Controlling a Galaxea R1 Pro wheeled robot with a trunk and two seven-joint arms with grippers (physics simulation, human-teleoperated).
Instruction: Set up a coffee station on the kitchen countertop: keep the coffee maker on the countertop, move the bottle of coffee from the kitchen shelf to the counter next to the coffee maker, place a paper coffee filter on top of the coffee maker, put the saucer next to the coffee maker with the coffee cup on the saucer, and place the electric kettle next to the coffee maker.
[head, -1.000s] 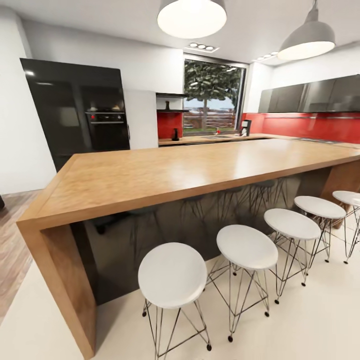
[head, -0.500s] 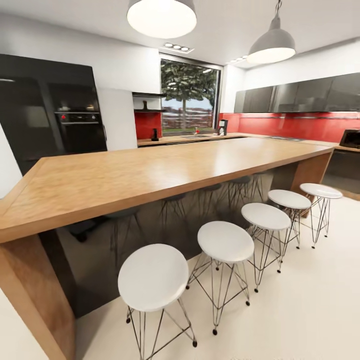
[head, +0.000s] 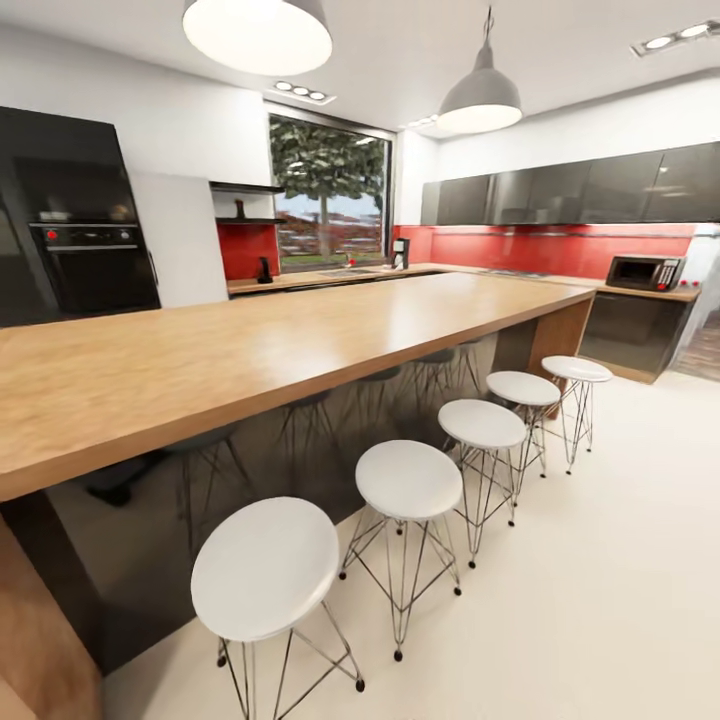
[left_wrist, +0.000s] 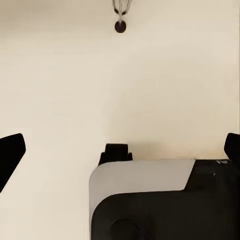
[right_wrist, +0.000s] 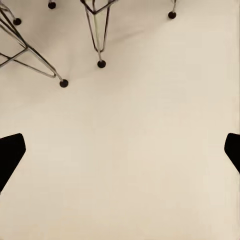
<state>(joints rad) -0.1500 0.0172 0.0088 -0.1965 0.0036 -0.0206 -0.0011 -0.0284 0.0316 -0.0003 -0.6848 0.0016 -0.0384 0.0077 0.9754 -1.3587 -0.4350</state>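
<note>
1. Left hand (left_wrist: 120, 155): fingers wide apart, empty, above bare floor (left_wrist: 75, 90).
2. Right hand (right_wrist: 120, 150): fingers wide apart, empty, near stool legs (right_wrist: 97, 40).
3. Risk, judged: the base clipping the stools (head: 408, 480) beside the long wooden counter (head: 250, 340).
4. Coffee maker (head: 400, 253): small dark shape on far counter (head: 330, 277) by window; details too small.

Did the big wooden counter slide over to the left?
No. The wooden counter keeps its place against the window and stools; everything shifted left together and a microwave appeared, so the camera turned right.
</note>
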